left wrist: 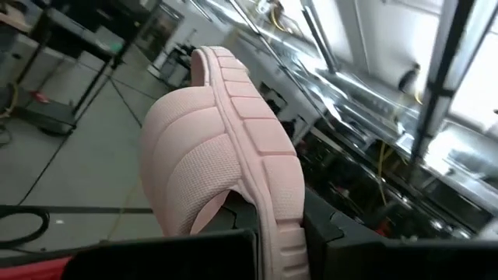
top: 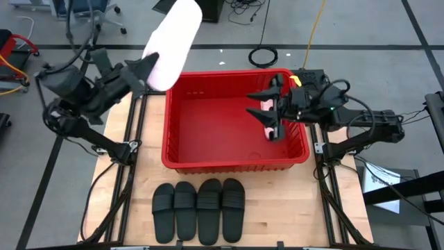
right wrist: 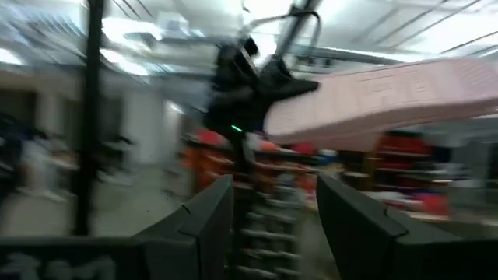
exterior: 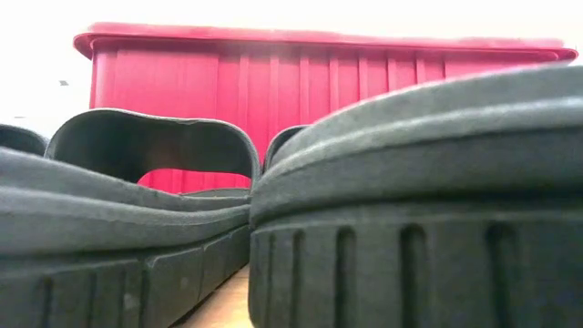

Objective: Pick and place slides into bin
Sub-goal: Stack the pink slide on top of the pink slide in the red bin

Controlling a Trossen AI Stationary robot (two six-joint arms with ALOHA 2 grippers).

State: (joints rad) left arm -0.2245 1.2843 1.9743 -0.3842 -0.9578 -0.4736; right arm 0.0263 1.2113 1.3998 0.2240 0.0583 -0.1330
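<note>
Slides lie in three places. One pale pink foam slide (top: pixel 173 43) is raised above the far left corner of the big red plastic bin (top: pixel 182 160), its toe end pinched in the nearly closed jaws of the left gripper (top: pixel 147 68); the rest of it reaches out past the bin's rim over the floor. The left wrist view (left wrist: pixel 226 148) shows its ribbed sole edge and finely textured strap, which the high view washes out to plain white. A second pale pink slide (top: pixel 266 119) lies inside the bin near the right wall, and the right gripper (top: pixel 277 107) hangs well above the rim with jaws spread, holding nothing. Four matte black slides (top: pixel 198 210) lie side by side on the wooden tabletop (top: pixel 291 208) just in front of the bin, with bare wood to either side. In the low view their grooved sole edges (exterior: pixel 410 264) fill the foreground, with the bin's ridged wall (exterior: pixel 319 91) behind. Most of the bin's floor is bare.
</note>
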